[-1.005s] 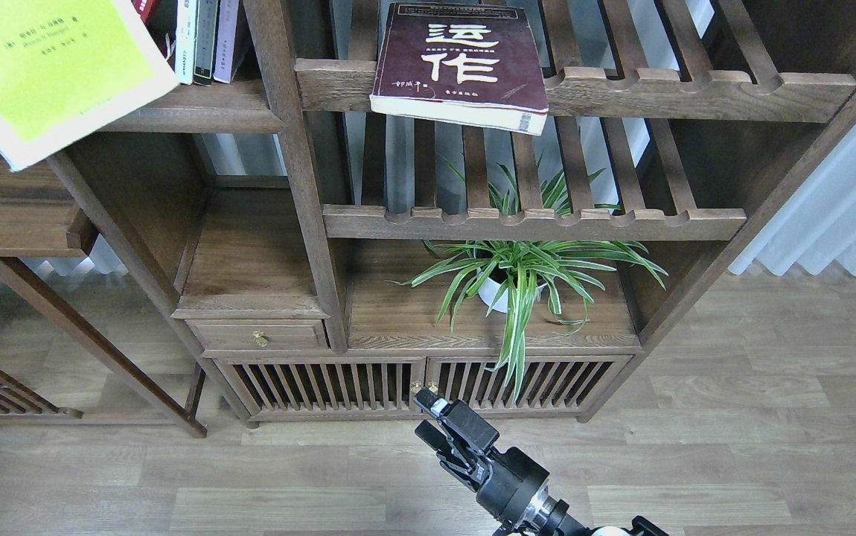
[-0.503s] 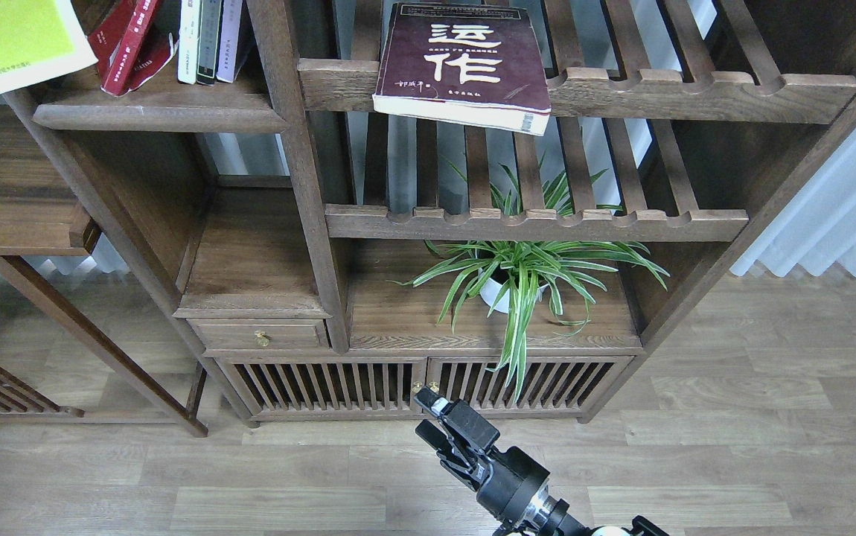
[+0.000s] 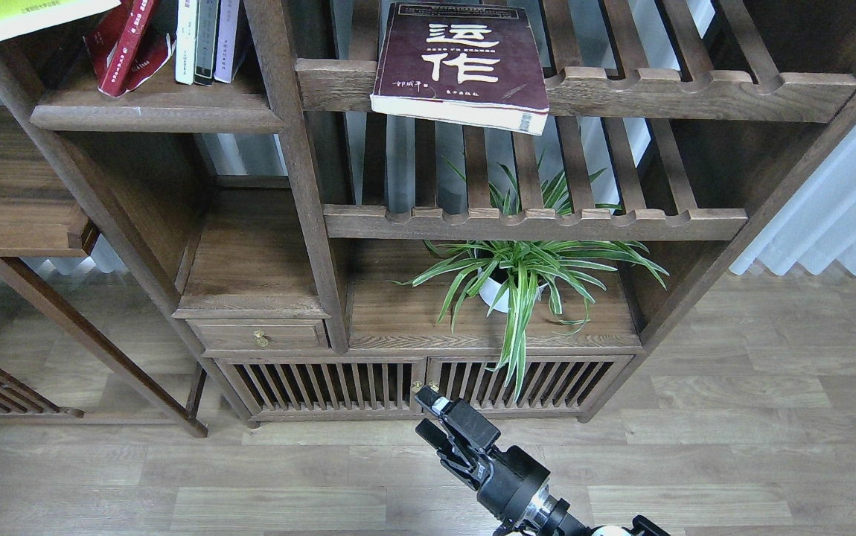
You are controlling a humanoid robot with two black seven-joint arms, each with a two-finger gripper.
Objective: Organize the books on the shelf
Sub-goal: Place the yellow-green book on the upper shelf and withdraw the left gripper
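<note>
The maroon book [image 3: 465, 63] with big cream characters lies flat on the upper slatted rack [image 3: 696, 93], its front edge overhanging the rail. Only a corner of the yellow-green book [image 3: 18, 15] shows at the top left edge, above the solid dark-brown shelf [image 3: 152, 115]; what holds it is out of view. My right gripper [image 3: 428, 418] is low at the bottom centre, over the floor in front of the cabinet doors, with its fingers apart and empty. My left gripper is not in view.
Red books [image 3: 126, 48] lean and a few thin books [image 3: 205, 41] stand on the solid shelf. A potted spider plant [image 3: 517, 279] sits on the low shelf under the second slatted rack [image 3: 532, 222]. A small drawer [image 3: 260, 336] and slatted doors [image 3: 368, 383] lie below.
The yellow-green book has moved up and to the left, almost out of the frame, uncovering the red books on the solid shelf. My right gripper and the maroon book have not moved.
</note>
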